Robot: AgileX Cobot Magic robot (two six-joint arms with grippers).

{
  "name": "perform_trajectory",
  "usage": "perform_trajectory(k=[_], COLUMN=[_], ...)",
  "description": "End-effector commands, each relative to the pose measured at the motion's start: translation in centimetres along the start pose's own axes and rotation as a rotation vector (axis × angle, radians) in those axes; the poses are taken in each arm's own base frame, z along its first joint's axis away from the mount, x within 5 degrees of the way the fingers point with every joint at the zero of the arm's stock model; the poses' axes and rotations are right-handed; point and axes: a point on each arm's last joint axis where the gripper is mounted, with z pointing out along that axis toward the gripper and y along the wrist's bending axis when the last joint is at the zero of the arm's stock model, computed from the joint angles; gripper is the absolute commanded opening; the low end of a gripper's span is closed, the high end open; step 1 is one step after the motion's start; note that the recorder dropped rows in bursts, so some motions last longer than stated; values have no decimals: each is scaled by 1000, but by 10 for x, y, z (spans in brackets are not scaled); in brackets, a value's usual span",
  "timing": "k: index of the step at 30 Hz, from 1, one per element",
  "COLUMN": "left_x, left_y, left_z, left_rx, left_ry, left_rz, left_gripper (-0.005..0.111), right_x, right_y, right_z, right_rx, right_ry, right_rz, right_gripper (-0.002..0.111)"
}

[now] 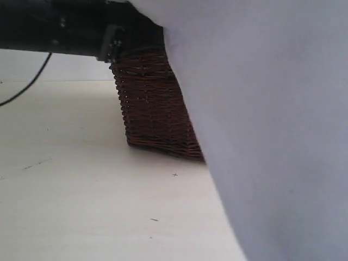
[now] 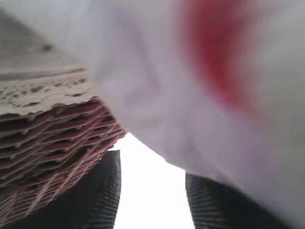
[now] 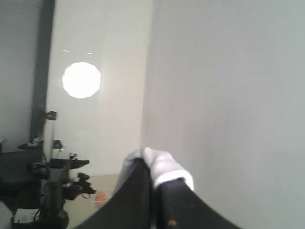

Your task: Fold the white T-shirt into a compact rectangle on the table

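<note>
White T-shirt (image 1: 272, 136) pinched aloft in right gripper (image 3: 156, 181), left gripper (image 2: 153, 200) apparently parted beside wicker basket (image 1: 152, 109)

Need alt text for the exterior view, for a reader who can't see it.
A hanging sheet of the white T-shirt fills the right side of the frame, close to the camera. Behind it a dark wicker basket sits on the pale table. A black robot arm crosses the top left, with a thin black cable below it.
</note>
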Motion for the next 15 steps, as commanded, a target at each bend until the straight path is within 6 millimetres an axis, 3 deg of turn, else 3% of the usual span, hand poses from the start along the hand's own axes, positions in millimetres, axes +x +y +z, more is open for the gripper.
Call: perform_trajectory(k=[1, 8, 15], left_x=[-15, -40, -45], left_y=[-34, -102, -158], left_z=[-44, -104, -166], left_rx=[-34, -19, -255], left_ry=[23, -210, -437], left_rz=[111, 230, 431], left_gripper=[43, 43, 43], right_x=[6, 16, 25], right_y=[-48, -89, -118], right_z=[10, 21, 26], right_rx=[104, 22, 103], right_ry=[7, 15, 39], right_rz=[102, 251, 275], right_gripper=[0, 0, 0])
